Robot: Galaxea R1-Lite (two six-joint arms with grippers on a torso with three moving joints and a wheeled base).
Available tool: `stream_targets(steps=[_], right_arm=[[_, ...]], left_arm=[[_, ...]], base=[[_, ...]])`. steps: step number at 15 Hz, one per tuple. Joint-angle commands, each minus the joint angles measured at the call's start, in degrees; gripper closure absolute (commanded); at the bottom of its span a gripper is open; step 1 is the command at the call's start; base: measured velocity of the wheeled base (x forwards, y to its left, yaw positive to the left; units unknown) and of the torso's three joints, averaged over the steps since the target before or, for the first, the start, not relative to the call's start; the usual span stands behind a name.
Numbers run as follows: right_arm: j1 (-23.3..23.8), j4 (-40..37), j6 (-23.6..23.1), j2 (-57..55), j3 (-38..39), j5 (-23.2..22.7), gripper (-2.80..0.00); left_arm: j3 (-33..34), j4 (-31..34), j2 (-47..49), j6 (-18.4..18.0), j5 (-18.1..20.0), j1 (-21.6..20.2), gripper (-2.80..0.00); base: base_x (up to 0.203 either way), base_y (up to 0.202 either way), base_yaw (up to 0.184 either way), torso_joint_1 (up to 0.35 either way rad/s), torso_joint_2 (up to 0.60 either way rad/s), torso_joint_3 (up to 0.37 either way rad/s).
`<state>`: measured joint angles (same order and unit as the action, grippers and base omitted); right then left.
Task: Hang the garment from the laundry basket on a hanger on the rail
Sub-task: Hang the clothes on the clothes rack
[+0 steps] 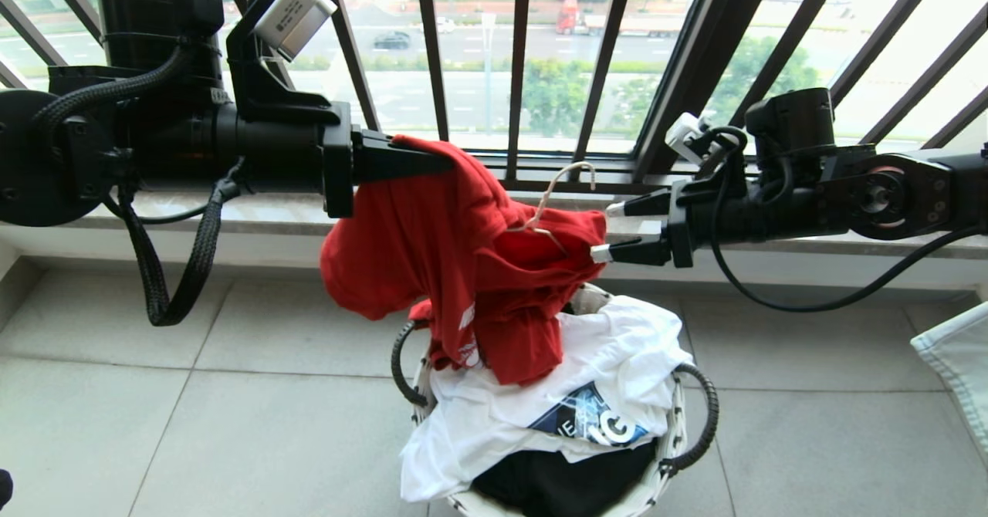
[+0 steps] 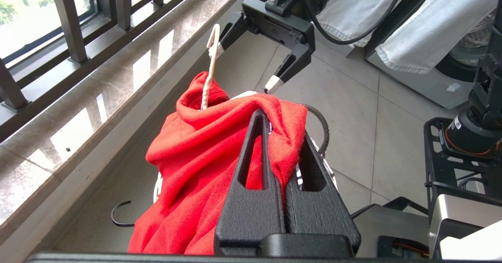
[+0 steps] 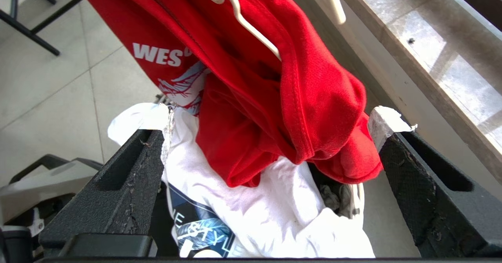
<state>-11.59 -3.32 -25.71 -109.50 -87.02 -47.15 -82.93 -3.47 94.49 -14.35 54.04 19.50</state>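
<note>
The left tool (image 1: 432, 163) is reaching in level from the left, its fingers pressed together and pinching a fold of the red T-shirt (image 1: 463, 270), which is hanging bunched in the air above the laundry basket (image 1: 664, 455) on the tiled floor. A thin cream wire hanger (image 1: 552, 197) is sitting inside the shirt, its hook poking up out of the cloth toward the barred window. The right tool (image 1: 606, 231) is coming in from the right with its fingers spread wide, one white-tipped finger just beside the hanger's hook and the other at the red cloth's edge, gripping nothing. A white printed T-shirt (image 1: 532, 417) is lying over the basket, with black cloth (image 1: 563, 486) showing beneath it
</note>
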Motion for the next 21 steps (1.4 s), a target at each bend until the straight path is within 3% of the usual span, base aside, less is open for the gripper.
stream_targets(steps=[1,2,4,7,9,14,19,21], right_arm=[[0.07,-0.23,-1.52,-1.11,-0.59,7.31,-2.80],[0.27,-0.22,-3.73,-2.30,-0.66,8.69,-2.80],[0.61,-0.17,-3.90,-2.48,-1.58,9.85,-2.80],[0.24,-0.40,-0.53,0.36,-0.93,3.87,-2.80],[-2.07,-0.46,1.29,1.23,-0.19,3.65,-2.80],[-11.04,0.77,21.33,2.21,-3.16,5.85,-2.80],[-13.40,4.87,32.80,-0.44,-8.57,13.35,-2.80],[-14.18,5.36,32.95,-0.53,-8.74,15.77,-2.80]], left_arm=[[-0.09,-0.04,-0.01,-0.07,0.28,0.01,0.00],[-0.12,-0.04,-0.01,-0.07,0.28,0.01,0.00],[-0.12,-0.04,-0.09,-0.07,0.21,0.01,0.00],[-0.12,-0.04,0.08,-0.07,0.28,0.01,0.00],[-0.12,-0.04,0.17,-0.07,0.28,0.01,0.00],[-0.48,-0.04,0.26,-0.07,0.19,0.01,0.00],[-0.56,-0.13,0.17,-0.07,0.19,0.01,0.00],[-0.63,-0.13,0.17,-0.07,0.19,0.01,0.00]], base=[[0.000,0.000,0.000,0.000,0.00,0.000],[0.000,0.000,0.000,0.000,0.00,0.000],[0.000,0.000,0.000,0.000,0.00,0.000],[0.000,0.000,0.000,0.000,0.00,0.000],[0.000,0.000,0.000,0.000,0.00,0.000],[0.000,0.000,0.000,0.000,0.00,0.000],[0.000,0.000,0.000,0.000,0.00,0.000],[0.000,0.000,0.000,0.000,0.00,0.000]])
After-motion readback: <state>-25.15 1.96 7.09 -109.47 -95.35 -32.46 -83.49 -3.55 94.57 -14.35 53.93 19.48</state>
